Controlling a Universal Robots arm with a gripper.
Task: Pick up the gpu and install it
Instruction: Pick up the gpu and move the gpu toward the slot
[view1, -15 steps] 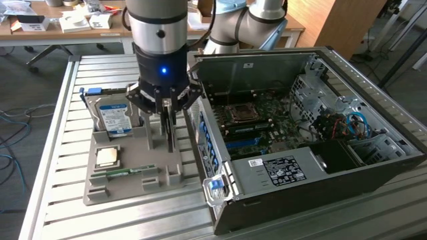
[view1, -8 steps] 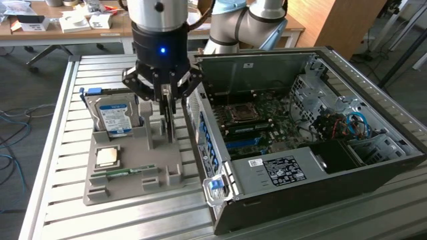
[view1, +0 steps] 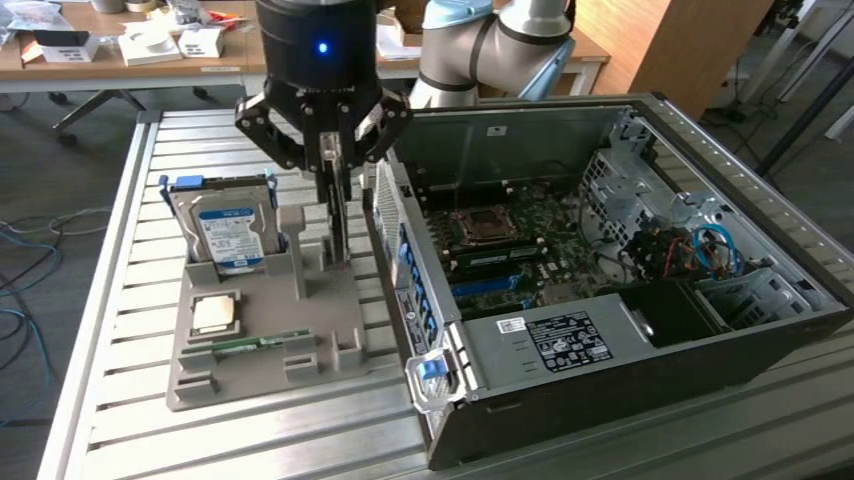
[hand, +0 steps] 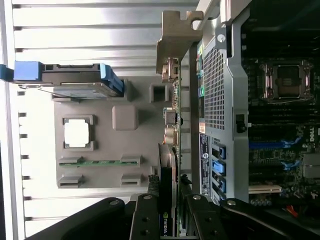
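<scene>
Gripper: the black gripper (view1: 327, 150) (hand: 170, 222) hangs over the tray, its fingers pressed tight on both flat sides of the gpu.
Gpu: the thin, flat, black-faced gpu (view1: 342, 215) (hand: 166, 195) stands on its edge under the gripper, just beside the case wall. I cannot tell if it touches the tray.
Bracket: a pale metal bracket (hand: 176, 37) sits at one end of the gpu.
Tray: the grey plastic tray (view1: 334, 330) (hand: 140, 145) lies on the silver slatted table (view1: 147, 200).
Hard drive: a silver box-shaped hard drive with a blue-white label (view1: 230, 232) (hand: 75, 82) stands in the tray.
Chip: a pale square chip (view1: 215, 315) (hand: 77, 134) lies flat in a tray pocket.
Memory stick: a narrow green memory stick (view1: 254, 346) (hand: 95, 162) lies near the chip.
Case: the big black and silver computer case (view1: 641, 420) (hand: 220, 75) lies open at the exterior view's right.
</scene>
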